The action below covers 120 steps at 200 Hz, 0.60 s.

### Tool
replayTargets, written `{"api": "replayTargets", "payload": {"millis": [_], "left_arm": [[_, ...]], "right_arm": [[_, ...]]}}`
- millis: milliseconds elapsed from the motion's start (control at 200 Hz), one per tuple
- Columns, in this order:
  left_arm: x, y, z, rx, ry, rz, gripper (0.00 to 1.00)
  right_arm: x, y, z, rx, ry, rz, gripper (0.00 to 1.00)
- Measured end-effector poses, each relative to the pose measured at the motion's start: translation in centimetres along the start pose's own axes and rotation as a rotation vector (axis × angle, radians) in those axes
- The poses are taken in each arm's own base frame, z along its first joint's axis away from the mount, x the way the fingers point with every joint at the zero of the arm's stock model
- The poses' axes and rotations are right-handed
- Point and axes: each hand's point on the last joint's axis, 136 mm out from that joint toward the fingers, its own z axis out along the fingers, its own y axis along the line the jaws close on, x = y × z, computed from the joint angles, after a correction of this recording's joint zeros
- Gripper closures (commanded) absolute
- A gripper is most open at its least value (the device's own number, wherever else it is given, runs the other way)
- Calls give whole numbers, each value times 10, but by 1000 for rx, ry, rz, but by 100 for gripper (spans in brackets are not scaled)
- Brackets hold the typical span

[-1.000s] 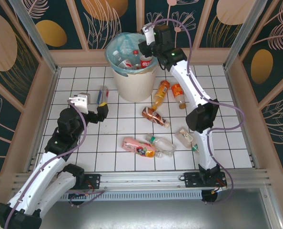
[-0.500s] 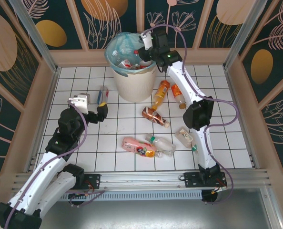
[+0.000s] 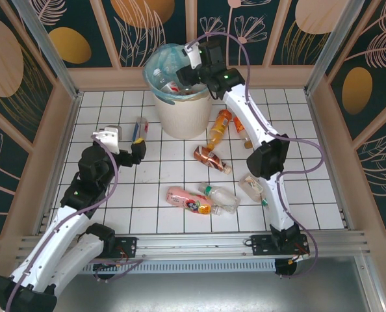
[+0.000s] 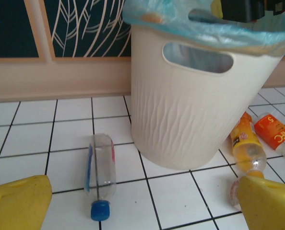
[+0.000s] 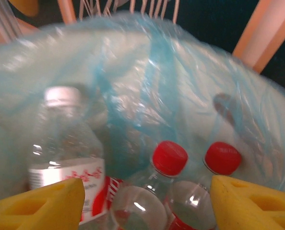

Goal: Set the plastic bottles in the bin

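1. Top external: right gripper [image 3: 188,75] hangs over the bin [image 3: 180,120] at the far edge of the tiled table [image 3: 115,195]. Loose bottles lie on the tiles, incl. orange bottles [image 3: 219,127] just beside the bin. Left gripper [image 3: 129,144] is near a blue-capped bottle [image 3: 140,129].
2. Left wrist: left gripper [image 4: 142,201] has its jaws apart with nothing between them. The blue-capped bottle [image 4: 100,167] lies on its side ahead, beside the bin [image 4: 190,115]. Risk: a fingertip nudge rolls it away.
3. Right wrist: right gripper [image 5: 142,206] has its jaws apart and grips nothing. Below it, inside the teal liner [image 5: 157,62], are a white-capped bottle [image 5: 65,143] and red-capped bottles [image 5: 169,158]. Risk: fingers snag the loose liner when lifting out, dragging the bag or tipping the bin.
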Motion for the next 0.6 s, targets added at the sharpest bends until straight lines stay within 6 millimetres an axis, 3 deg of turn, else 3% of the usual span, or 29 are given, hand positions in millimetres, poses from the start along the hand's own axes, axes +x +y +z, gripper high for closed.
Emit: {"api": "replayTargets", "payload": {"millis": [110, 245, 340, 450, 530, 601], "left_arm": [[-25, -3, -7, 5, -23, 13, 5], [-48, -11, -15, 31, -17, 61, 10], [-54, -18, -18, 66, 20, 104, 13], [-54, -29, -22, 123, 67, 149, 16], [-49, -37, -24, 174, 103, 184, 17], [-42, -44, -26, 220, 128, 215, 18]], "right_arm": [[-43, 13, -47, -38, -98, 24, 30], [-102, 21, -136, -79, -261, 50, 30], [-121, 31, -194, -111, -337, 50, 30], [-109, 55, -237, -162, -347, 40, 30], [-80, 71, -245, -197, -300, 50, 30], [-41, 76, -241, -207, -227, 69, 32]]}}
